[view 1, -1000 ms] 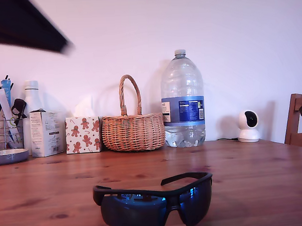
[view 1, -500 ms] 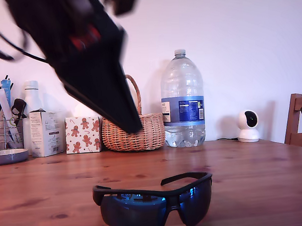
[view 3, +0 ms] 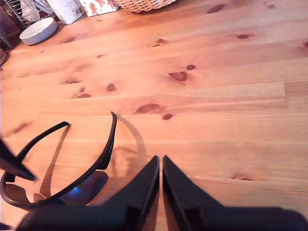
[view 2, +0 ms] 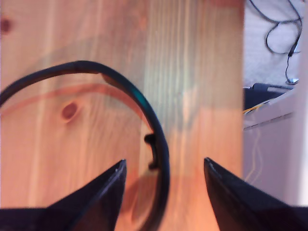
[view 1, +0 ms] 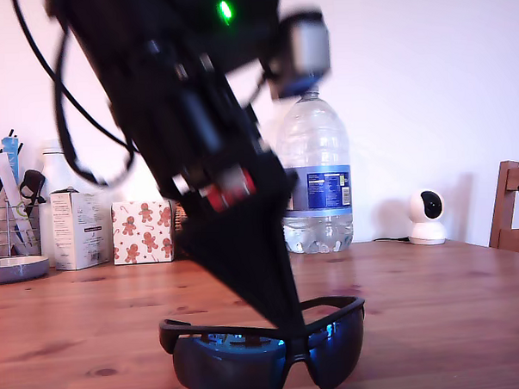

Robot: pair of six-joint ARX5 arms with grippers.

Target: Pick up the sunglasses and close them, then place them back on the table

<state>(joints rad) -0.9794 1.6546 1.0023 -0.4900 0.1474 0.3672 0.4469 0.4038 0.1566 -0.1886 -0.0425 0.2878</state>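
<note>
near the front edge of the table (view 1: 454, 298) the sunglasses (view 1: 266, 349) sit unfolded on their lenses, arms reaching back. my first gripper (view 2: 163, 169) hangs over the frame's middle, jaws wide to either side of it, seemingly to lift it. my second gripper (view 3: 160, 166), jaws pressed together and empty, waits beside one arm.

You see a reddish-brown table (view 1: 437, 307) with dark knots, black sunglasses (view 1: 266, 349) with blue mirrored lenses, a tan wicker basket (view 3: 139, 4), and a white box (view 1: 142, 231) patterned with brown gingerbread men.
</note>
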